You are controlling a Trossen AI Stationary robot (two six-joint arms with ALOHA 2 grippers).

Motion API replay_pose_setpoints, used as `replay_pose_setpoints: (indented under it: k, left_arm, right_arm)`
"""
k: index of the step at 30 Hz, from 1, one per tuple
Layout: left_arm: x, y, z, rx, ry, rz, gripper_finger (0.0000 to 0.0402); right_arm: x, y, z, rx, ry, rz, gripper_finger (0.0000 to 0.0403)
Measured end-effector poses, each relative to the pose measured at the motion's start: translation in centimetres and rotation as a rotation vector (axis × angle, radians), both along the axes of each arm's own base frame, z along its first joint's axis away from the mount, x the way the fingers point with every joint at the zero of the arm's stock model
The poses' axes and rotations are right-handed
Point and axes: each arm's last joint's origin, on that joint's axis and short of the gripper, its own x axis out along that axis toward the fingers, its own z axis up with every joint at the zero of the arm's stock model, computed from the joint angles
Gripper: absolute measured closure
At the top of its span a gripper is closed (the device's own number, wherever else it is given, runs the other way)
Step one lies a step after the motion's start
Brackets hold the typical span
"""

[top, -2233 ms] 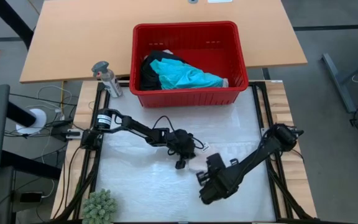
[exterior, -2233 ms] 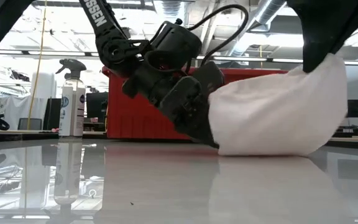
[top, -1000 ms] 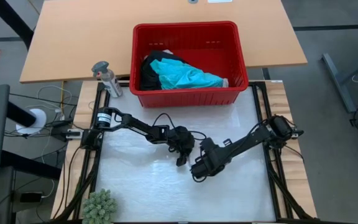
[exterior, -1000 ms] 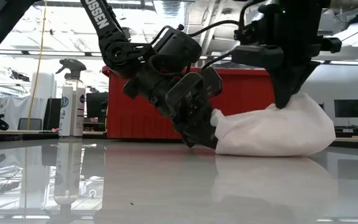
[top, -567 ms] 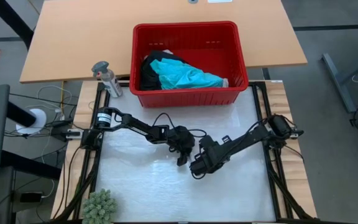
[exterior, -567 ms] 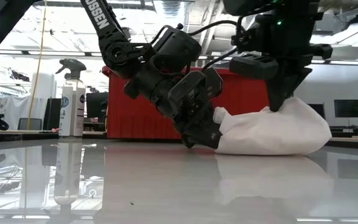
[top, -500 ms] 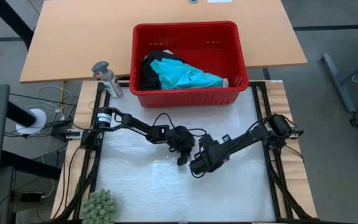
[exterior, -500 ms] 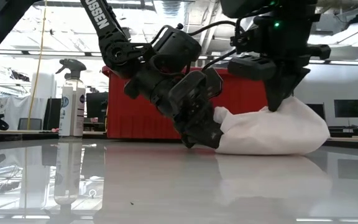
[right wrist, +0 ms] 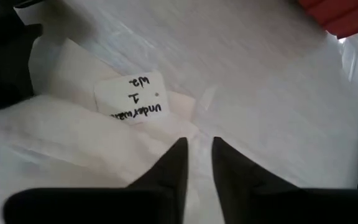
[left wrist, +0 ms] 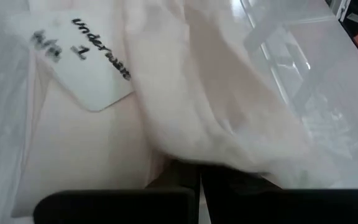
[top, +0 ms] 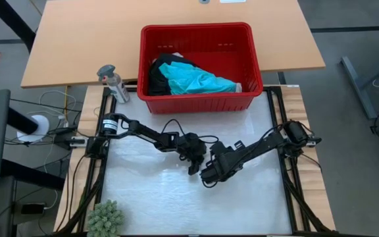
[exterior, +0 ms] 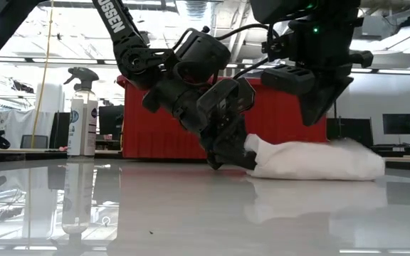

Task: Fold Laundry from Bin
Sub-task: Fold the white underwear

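At frame centre of the high view, the left gripper (exterior: 226, 153) pinches a small pale garment (exterior: 312, 160) lying on the bench (top: 150, 197), the right gripper (exterior: 317, 107) hovers above it slightly spread, below the red bin (top: 201, 66).

We are seeing bright, even overhead light across the bench (top: 176, 204), which is shining glossy and mirroring the spray bottle (exterior: 82, 114) beside the red bin (exterior: 155, 121). Ceiling strips are glaring above the bin, leaving both arms nearly silhouetted. Close to the pale garment (left wrist: 191, 99), the wrist views are going soft and blurred, the paper tag (right wrist: 131, 98) staying readable.
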Motion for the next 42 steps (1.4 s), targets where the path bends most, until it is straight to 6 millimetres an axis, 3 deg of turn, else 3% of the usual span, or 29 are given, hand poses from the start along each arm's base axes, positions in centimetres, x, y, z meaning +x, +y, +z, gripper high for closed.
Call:
replay_pose_setpoints:
  k: [8,12,16,20,24,33,35,39,42]
  left_arm:
    - [0.0,0.2,0.1,-0.040,0.008,0.016,0.0401]
    - [0.1,1.0,0.7,-0.131,0.003,0.027,0.0401]
    - [-0.1,1.9,1.7,-0.174,-0.005,0.070,0.0401]
    - [-0.2,3.1,3.4,-0.180,-0.053,0.085,0.0401]
    - [-0.6,4.5,4.9,-0.193,-0.071,0.089,0.0401]
    - [-1.8,7.2,5.4,-0.148,-0.002,0.146,0.0401]
    - [-1.7,6.6,5.7,-0.206,-0.022,0.049,0.0401]
    - [-1.2,3.4,6.1,-0.262,-0.061,-0.095,0.0401]
    - [-0.9,1.1,6.7,-0.265,-0.123,-0.176,0.0401]
  right_arm:
    - [-0.8,0.7,0.8,-0.012,0.009,0.037,0.0194]
    - [-2.7,3.0,3.2,-0.015,-0.057,0.137,0.0178]
    - [-4.3,4.9,4.5,-0.006,-0.237,0.160,0.0184]
    - [-5.1,6.1,3.1,0.030,-0.364,0.170,0.0208]
    - [-5.6,6.0,1.4,0.020,-0.345,0.189,0.0221]
    - [-5.4,4.3,0.6,-0.024,-0.288,0.171,0.0185]
    - [-5.3,4.1,0.7,-0.075,-0.287,0.203,0.0185]
    - [-5.9,3.5,-0.3,-0.108,-0.273,0.189,0.0217]
    - [-7.1,3.7,-0.3,-0.115,-0.404,0.148,0.0247]
